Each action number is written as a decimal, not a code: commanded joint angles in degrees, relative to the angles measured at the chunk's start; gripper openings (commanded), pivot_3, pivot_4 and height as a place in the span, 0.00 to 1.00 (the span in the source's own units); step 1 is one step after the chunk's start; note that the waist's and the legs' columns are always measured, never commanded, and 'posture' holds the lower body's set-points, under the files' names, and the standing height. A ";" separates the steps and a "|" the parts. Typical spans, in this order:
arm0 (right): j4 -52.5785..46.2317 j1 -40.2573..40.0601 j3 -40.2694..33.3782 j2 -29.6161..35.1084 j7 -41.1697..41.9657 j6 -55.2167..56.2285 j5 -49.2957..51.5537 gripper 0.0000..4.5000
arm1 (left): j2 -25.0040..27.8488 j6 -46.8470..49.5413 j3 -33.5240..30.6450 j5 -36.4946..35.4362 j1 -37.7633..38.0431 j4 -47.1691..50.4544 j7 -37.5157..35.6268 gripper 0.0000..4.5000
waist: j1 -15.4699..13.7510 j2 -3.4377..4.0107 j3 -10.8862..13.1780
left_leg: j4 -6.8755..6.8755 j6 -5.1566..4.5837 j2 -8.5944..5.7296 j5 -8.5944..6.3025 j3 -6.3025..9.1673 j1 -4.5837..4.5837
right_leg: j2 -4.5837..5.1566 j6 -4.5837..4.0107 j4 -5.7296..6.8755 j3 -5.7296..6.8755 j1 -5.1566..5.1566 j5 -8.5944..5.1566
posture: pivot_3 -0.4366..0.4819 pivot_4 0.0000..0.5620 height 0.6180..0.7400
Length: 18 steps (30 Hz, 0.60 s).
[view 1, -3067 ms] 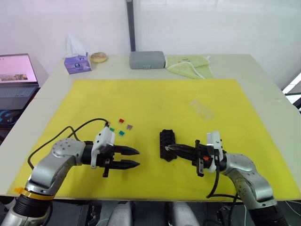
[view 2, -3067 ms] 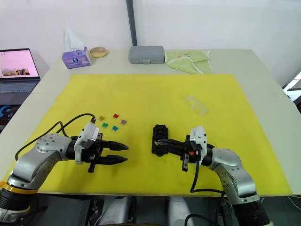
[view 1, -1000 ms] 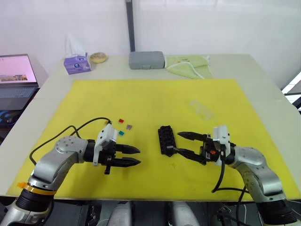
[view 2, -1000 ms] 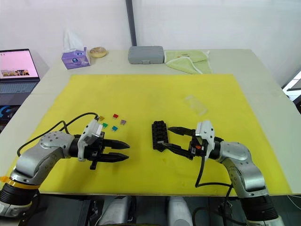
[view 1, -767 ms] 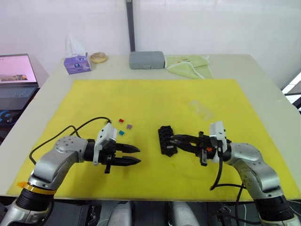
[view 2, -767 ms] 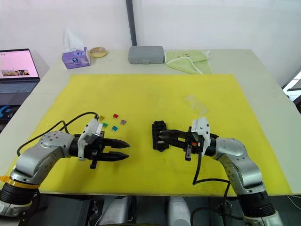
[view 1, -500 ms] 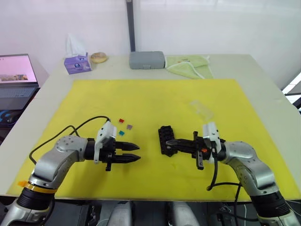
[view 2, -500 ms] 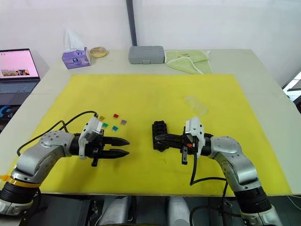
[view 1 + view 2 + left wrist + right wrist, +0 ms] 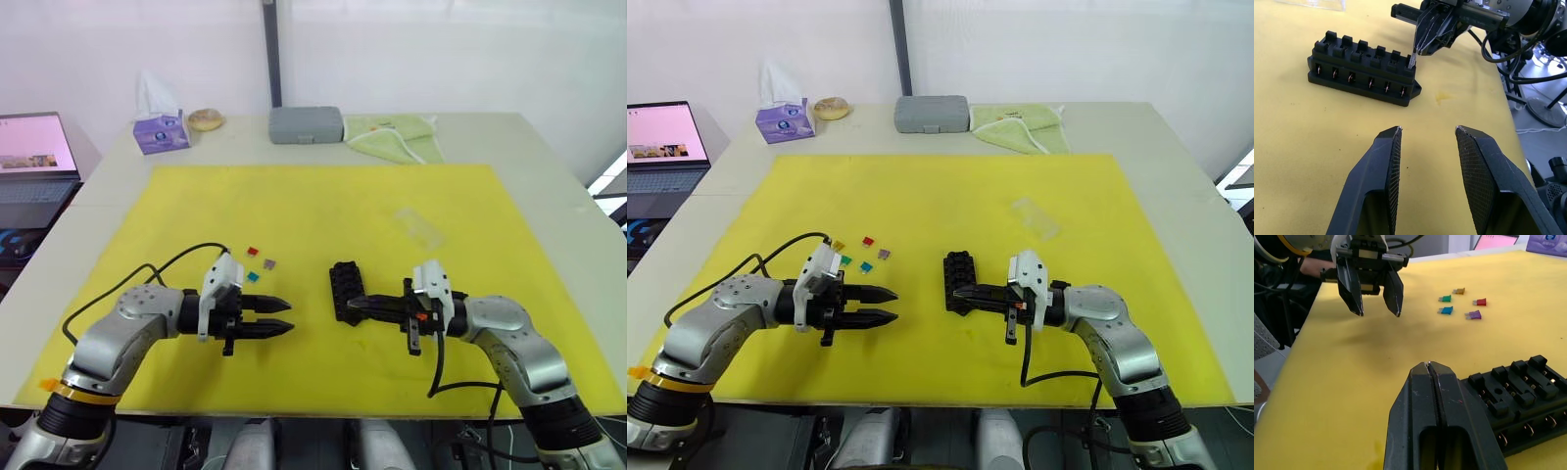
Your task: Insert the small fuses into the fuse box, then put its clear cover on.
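Observation:
The black fuse box (image 9: 343,291) lies mid-mat. My right gripper (image 9: 353,305) is shut, and its tips touch a tiny pale piece (image 9: 1412,59) standing at the box's near end slot. I cannot tell whether the tips pinch it. My left gripper (image 9: 287,327) hovers open and empty left of the box. Loose small fuses lie behind it: yellow (image 9: 838,245), red (image 9: 868,240), green (image 9: 845,260), teal (image 9: 866,266) and purplish grey (image 9: 884,254). The clear cover (image 9: 419,226) rests on the mat at the far right.
A yellow mat (image 9: 323,196) covers the table. Along the far edge sit a grey case (image 9: 306,123), a green cloth (image 9: 392,135), a tissue box (image 9: 159,129) and a round bun-like item (image 9: 206,118). A laptop (image 9: 34,157) stands at the far left.
A second ago my right gripper stood open beside the fuse box. It has since shut and slid its tips onto the box's near end. The left gripper has barely moved.

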<state>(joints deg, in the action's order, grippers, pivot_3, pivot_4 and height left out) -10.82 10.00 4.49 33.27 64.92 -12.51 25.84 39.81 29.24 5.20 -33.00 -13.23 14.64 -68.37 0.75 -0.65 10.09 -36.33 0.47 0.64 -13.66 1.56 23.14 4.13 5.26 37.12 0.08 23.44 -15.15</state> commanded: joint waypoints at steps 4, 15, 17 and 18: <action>0.64 0.47 0.40 0.26 -1.07 -1.06 -1.12 0.01 | -0.47 -0.84 -1.01 -0.44 0.07 1.59 0.73 0.41 | 0.00 0.00 0.00 | 0.00 0.00 0.00 0.00 0.00 0.00 | 0.00 0.00 0.00 0.00 0.00 0.00 | 0.48 0.27 1.00; 1.64 -0.56 1.18 0.55 -1.22 -1.11 -2.84 0.01 | -0.87 -1.27 -0.89 -0.12 -0.30 1.24 1.29 0.41 | 0.03 -0.01 -0.01 | 0.00 0.00 0.00 0.00 0.00 -0.02 | 0.00 0.00 0.00 0.00 -0.01 0.00 | 0.48 0.27 1.00; 1.93 -0.82 1.59 0.75 -0.80 -0.80 -3.40 0.01 | -0.98 -1.37 -0.87 -0.04 -0.41 1.08 1.36 0.41 | 0.04 -0.01 -0.02 | 0.00 0.00 0.00 0.00 0.00 -0.04 | 0.00 0.00 0.01 0.00 -0.03 0.00 | 0.48 0.27 1.00; 2.01 -0.94 1.69 0.77 -0.73 -0.71 -3.58 0.01 | -1.01 -1.45 -0.87 0.01 -0.43 1.01 1.36 0.41 | 0.04 -0.01 -0.02 | 0.00 0.00 0.00 0.00 0.00 -0.05 | 0.00 0.00 0.00 0.00 -0.03 0.00 | 0.48 0.27 1.00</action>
<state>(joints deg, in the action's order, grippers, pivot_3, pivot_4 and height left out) -9.86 9.85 4.81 33.27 63.98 -13.10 23.66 38.88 28.76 5.21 -32.96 -13.23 14.64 -67.18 0.79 -0.66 10.07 -36.32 0.47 0.64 -13.66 1.56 23.09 4.13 5.26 37.12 0.08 23.39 -15.15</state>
